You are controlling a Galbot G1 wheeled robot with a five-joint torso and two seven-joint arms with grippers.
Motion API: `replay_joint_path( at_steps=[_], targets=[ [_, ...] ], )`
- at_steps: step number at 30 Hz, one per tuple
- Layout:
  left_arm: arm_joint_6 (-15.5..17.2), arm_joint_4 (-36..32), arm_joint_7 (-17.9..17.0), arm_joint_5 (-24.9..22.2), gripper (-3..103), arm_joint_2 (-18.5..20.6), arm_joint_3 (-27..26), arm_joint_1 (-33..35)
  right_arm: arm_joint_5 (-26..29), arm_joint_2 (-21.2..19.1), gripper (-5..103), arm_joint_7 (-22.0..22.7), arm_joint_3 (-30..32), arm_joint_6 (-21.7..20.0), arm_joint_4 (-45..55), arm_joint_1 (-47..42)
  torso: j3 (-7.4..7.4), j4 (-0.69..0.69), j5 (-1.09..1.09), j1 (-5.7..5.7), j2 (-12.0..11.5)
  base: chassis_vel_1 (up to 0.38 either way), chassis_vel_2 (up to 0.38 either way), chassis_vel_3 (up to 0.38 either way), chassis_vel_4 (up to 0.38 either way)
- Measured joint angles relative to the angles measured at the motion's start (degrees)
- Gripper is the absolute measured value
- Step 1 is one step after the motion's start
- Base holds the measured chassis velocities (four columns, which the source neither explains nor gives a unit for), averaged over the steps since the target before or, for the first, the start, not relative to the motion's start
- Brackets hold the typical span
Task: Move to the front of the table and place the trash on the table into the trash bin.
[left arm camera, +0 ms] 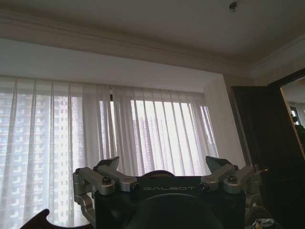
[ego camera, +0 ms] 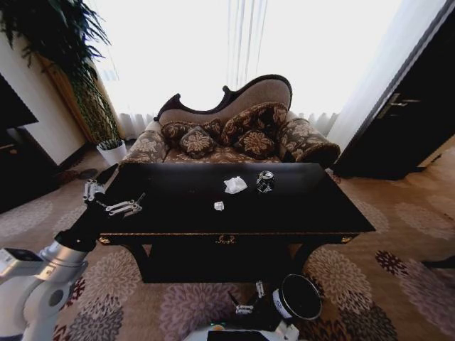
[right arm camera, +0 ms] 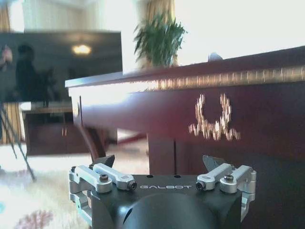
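Observation:
The black glossy table (ego camera: pixel 320 213) stands right in front of me. On its top lie a crumpled white tissue (ego camera: pixel 235 185), a dark drink can (ego camera: pixel 265 182) to the tissue's right, and a tiny white scrap (ego camera: pixel 219 206) nearer the front. My left gripper (ego camera: pixel 125 207) hovers open over the table's left end, well left of the trash; its wrist view (left arm camera: pixel 162 164) faces the curtains. On the carpet below the table's front sits the round trash bin (ego camera: pixel 300 297). Just left of the bin, my right gripper (ego camera: pixel 245 304) hangs low and open, facing the gold ornament (right arm camera: pixel 214 119).
A patterned brown sofa (ego camera: pixel 234 138) stands close behind the table. A potted plant (ego camera: pixel 110 149) is at the far left and a dark door (ego camera: pixel 405 114) at the right. Flowered carpet (ego camera: pixel 398 270) lies open to the right of the table.

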Motion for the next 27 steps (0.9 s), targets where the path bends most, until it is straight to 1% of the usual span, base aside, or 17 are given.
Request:
replay_joint_path(
  at_steps=[1,4,5,8,12,14,15,16,19,20,23,24,27],
  targets=[
    [0.0,0.0,0.0,0.0,100,0.0,0.0,0.0,0.0,0.0,100,0.0,0.0,0.0,0.0,0.0,0.00,0.00,0.00,0.00,0.0,0.000,0.000,0.000,0.000],
    [0.0,0.1,0.0,0.0,100,0.0,-0.3,0.0,3.9,-0.1,100,0.1,0.0,-2.0,5.9,-1.4,0.00,0.01,0.00,0.00,0.0,0.000,0.000,0.000,0.000],
    [0.0,0.1,0.0,0.0,100,0.0,-0.3,0.0,3.9,-0.1,100,0.1,0.0,-2.0,5.9,-1.4,0.00,0.01,0.00,0.00,0.0,0.000,0.000,0.000,0.000],
    [0.0,0.0,-0.4,-0.1,100,-0.8,-1.3,0.3,5.2,0.0,100,0.7,0.6,-3.1,11.0,-1.8,0.00,0.01,0.01,0.00,0.0,0.000,0.000,0.000,0.000],
    [0.0,0.0,-0.8,-0.6,100,-1.6,-2.6,0.7,6.3,0.3,100,2.8,0.6,-4.2,15.8,-2.4,0.00,0.01,0.01,0.00,0.0,0.000,0.000,0.000,0.000],
    [0.0,-0.1,-1.1,-1.0,100,-2.1,-3.5,0.9,7.1,0.7,100,5.5,1.0,-5.6,19.9,-2.6,0.00,0.01,0.00,0.00,0.0,0.000,0.000,0.000,0.000],
    [0.1,-0.1,-1.3,-1.2,100,-2.2,-3.8,1.0,7.2,0.7,100,7.7,1.2,-6.6,21.7,-2.6,0.00,0.01,0.00,0.00,0.0,0.000,0.000,0.000,0.000],
    [0.1,-0.1,-1.3,-1.2,100,-2.2,-3.8,1.0,7.2,0.7,100,7.7,1.2,-6.6,21.7,-2.6,0.00,0.01,0.00,0.00,0.0,0.000,0.000,0.000,0.000],
    [0.2,-0.2,-1.8,-1.8,100,-2.6,-4.7,1.1,6.3,0.6,100,14.7,1.6,-10.3,25.4,-1.7,0.00,0.01,0.00,0.00,0.0,0.000,0.000,0.000,0.000],
    [0.2,-0.2,-1.8,-1.8,100,-2.6,-4.7,1.1,6.3,0.6,100,14.7,1.6,-10.3,25.4,-1.7,0.00,0.01,0.00,0.00,0.0,0.000,0.000,0.000,0.000],
    [0.4,-0.6,-2.1,-2.2,100,-2.9,-5.9,1.5,5.3,-0.2,100,21.1,2.5,-15.0,26.9,0.8,0.00,0.00,0.01,0.00,0.0,0.000,0.000,0.000,0.000],
    [0.4,-0.6,-2.1,-2.2,100,-2.9,-5.9,1.5,5.3,-0.2,100,21.1,2.5,-15.0,26.9,0.8,0.00,0.00,0.01,0.00,0.0,0.000,0.000,0.000,0.000],
    [0.4,-1.0,-2.1,-2.5,100,-3.0,-6.7,1.8,5.4,-1.5,100,28.1,3.2,-20.1,28.2,3.7,0.01,0.01,0.01,0.00,0.0,0.000,0.000,0.000,0.000]
  ],
)
